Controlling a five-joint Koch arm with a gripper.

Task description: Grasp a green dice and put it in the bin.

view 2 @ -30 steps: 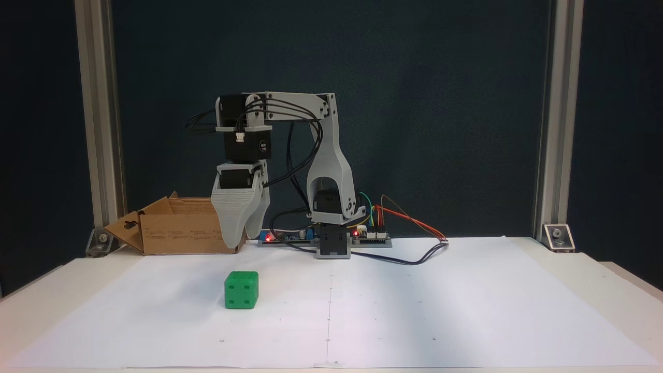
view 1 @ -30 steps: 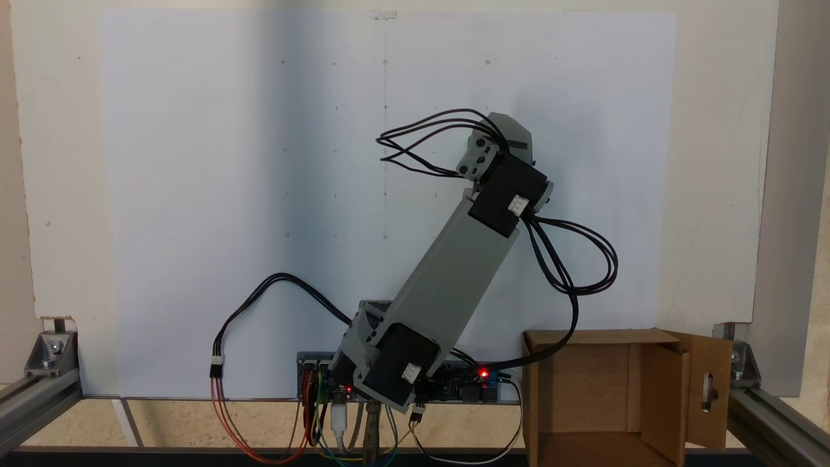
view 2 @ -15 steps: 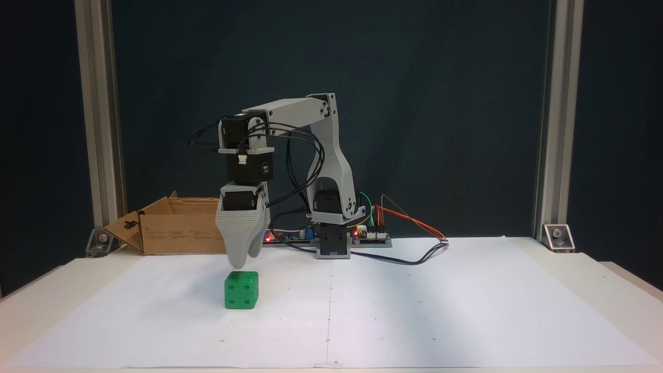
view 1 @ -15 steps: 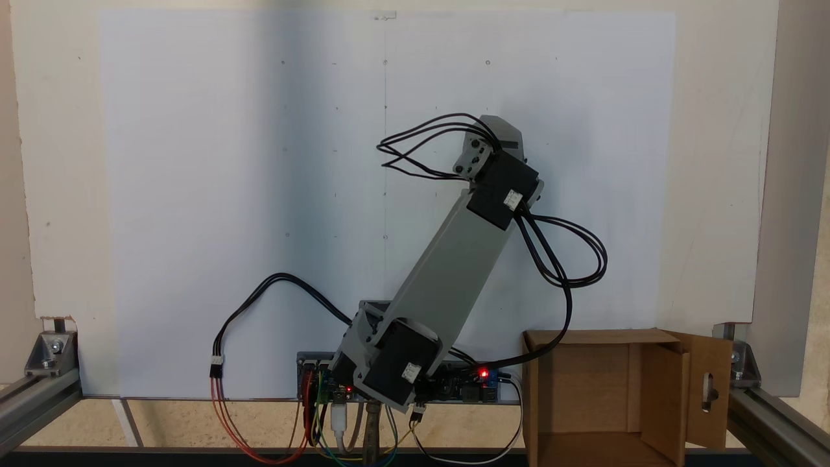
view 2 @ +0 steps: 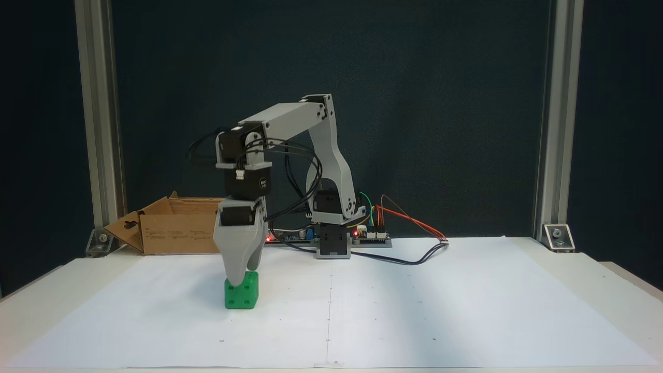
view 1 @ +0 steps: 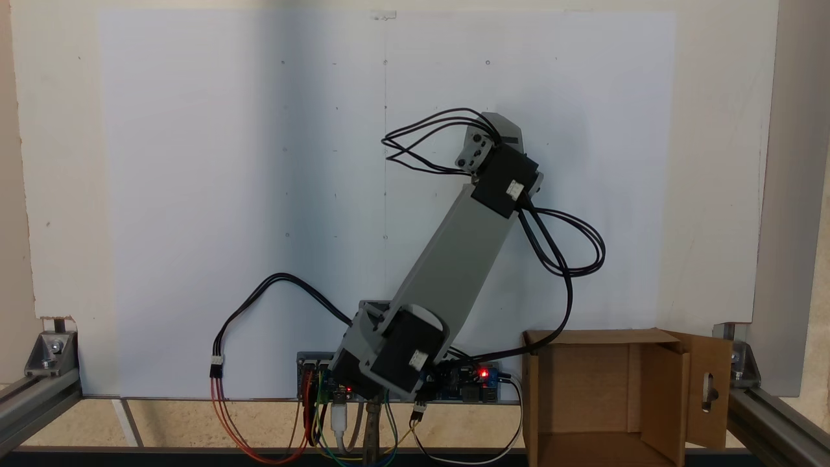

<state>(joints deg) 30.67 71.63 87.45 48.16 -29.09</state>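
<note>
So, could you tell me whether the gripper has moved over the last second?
Yes. The gripper has come down: earlier its tips hung level with the bin, now they overlap the dice's top.

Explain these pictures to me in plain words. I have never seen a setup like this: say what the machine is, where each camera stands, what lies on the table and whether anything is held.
The machine is a small grey hobby robot arm bolted at the table's edge. One fixed view looks straight down on it; the other faces it from across the table. White paper covers the surface. On it sits the green dice, with the gripper lowered onto its top; whether the jaws have closed cannot be told. The dice rests on the paper, not lifted. Behind stands the bin, an open cardboard box, plus wires and a circuit board.
</note>
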